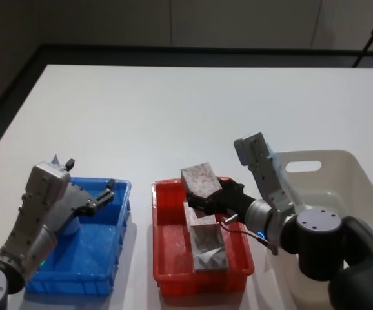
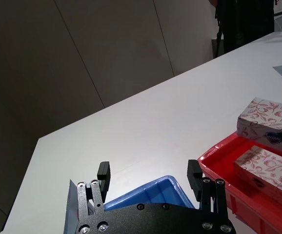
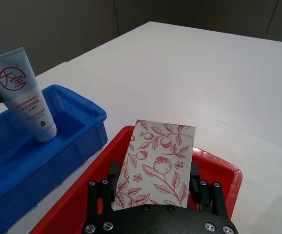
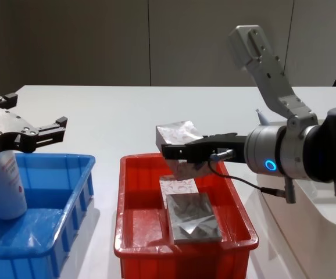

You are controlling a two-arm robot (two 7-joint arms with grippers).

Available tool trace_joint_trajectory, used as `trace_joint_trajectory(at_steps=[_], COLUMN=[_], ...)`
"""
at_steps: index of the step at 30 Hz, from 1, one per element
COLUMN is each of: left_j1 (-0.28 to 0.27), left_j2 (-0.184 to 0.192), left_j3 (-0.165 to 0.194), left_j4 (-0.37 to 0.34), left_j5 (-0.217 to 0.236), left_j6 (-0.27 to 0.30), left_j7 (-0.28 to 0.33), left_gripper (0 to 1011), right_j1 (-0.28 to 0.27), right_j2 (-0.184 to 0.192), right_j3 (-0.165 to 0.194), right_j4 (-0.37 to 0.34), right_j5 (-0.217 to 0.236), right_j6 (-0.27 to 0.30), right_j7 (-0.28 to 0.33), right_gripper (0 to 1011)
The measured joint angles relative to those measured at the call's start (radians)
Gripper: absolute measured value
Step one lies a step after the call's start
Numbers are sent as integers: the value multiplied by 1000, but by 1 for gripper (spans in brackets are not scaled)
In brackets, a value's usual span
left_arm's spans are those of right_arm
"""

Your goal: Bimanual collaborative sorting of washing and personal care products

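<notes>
Box [image 4: 178, 136] sits clamped in your right gripper [image 4: 182, 152] above the red bin [image 4: 130, 197], while your left gripper [image 4: 37, 132] hangs wide over the blue bin [image 4: 75, 192].

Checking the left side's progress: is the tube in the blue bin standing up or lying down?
Upright: the tube stands on its cap inside the blue bin.

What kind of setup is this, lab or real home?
Likely a lab test bench: a bare white table before plain wall panels, colour-coded sorting bins, the blue bin and the red bin, and a right gripper holding a leaf-pattern box.
</notes>
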Motion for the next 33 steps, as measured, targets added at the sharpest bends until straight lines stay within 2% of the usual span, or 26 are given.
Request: trace_joint_trajectory(at_steps=[18,33], left_j1=[0,0], left_j2=[0,0], left_j3=[0,0], left_j4=[0,0], left_j5=[0,0], left_j6=[0,0], left_j7=[0,0], left_gripper=[1002,1002], right_j1=[-60,-126], right_j2=[101,190], right_j3=[4,36], right_j4=[-151,-276], right_j5=[34,70], right_j6=[-55,-100], right_j7=[10,12], right_gripper=[845,845])
